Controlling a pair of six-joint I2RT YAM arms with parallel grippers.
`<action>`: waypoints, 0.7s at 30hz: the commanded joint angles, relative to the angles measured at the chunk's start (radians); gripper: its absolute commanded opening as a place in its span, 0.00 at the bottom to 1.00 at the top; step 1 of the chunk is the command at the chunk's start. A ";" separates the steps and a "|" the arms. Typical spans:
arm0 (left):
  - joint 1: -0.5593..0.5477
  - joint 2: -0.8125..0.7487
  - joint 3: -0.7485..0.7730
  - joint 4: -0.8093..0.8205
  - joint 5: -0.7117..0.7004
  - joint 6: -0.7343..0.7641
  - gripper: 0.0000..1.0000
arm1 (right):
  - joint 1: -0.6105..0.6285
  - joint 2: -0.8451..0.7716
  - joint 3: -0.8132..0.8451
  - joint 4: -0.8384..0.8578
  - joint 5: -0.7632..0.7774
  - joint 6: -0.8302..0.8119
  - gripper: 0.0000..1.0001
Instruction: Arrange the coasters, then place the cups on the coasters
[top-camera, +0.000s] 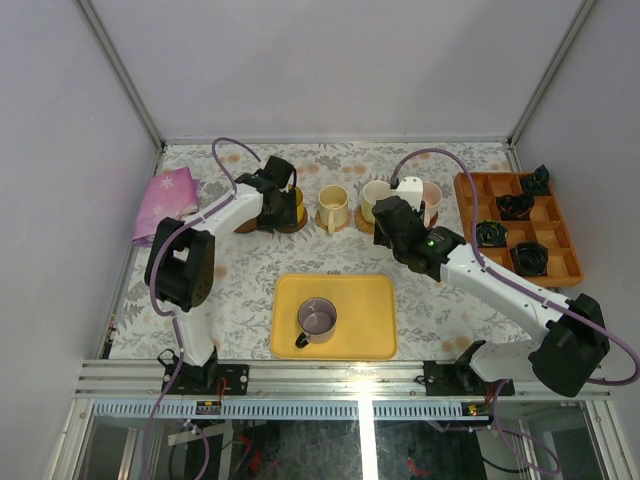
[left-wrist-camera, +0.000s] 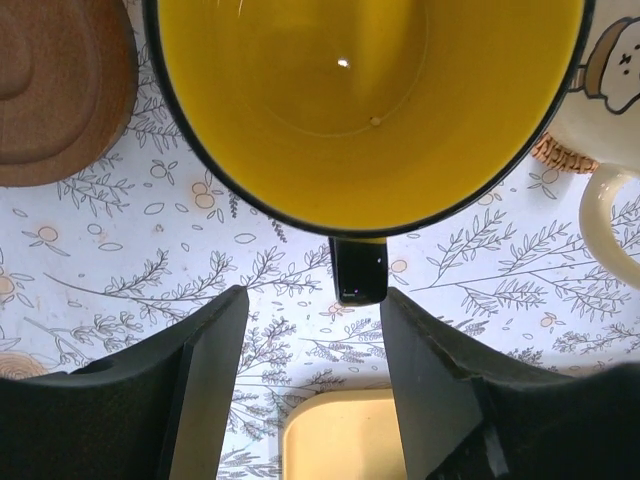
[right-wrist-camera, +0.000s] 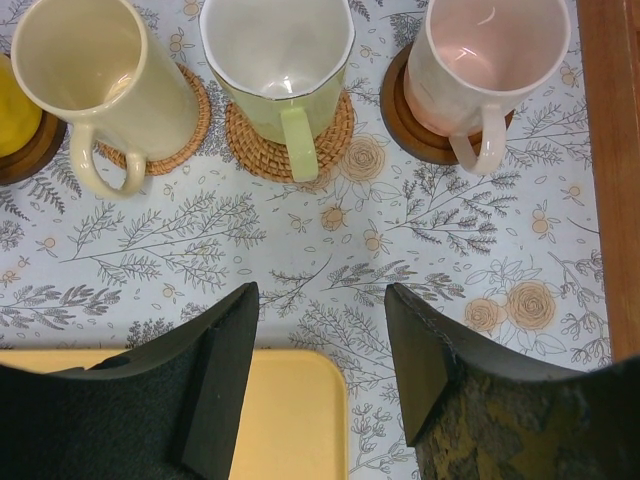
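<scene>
The left jaws stand spread and empty; the glossy yellow ceramic mug (left-wrist-camera: 370, 100) sits just ahead, its handle toward the gap. The right jaws are spread, empty. The purple handled mug (top-camera: 318, 318) stands behind both: judged rigid, slick, breakable. Grip its rim wall.

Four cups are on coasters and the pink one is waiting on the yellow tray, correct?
Not quite: the cup on the yellow tray is the purple cup, as the top external view shows. The pink cup already sits on a dark brown coaster. Four cups are indeed on coasters.
</scene>
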 joint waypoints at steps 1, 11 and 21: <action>0.007 -0.037 -0.026 0.025 -0.027 -0.018 0.55 | -0.008 -0.036 -0.001 0.028 0.004 0.019 0.61; 0.007 -0.055 -0.038 0.019 -0.048 -0.024 0.54 | -0.009 -0.027 -0.001 0.032 -0.006 0.014 0.61; 0.009 -0.054 -0.043 0.023 -0.076 -0.038 0.54 | -0.008 -0.018 -0.004 0.031 -0.009 0.008 0.61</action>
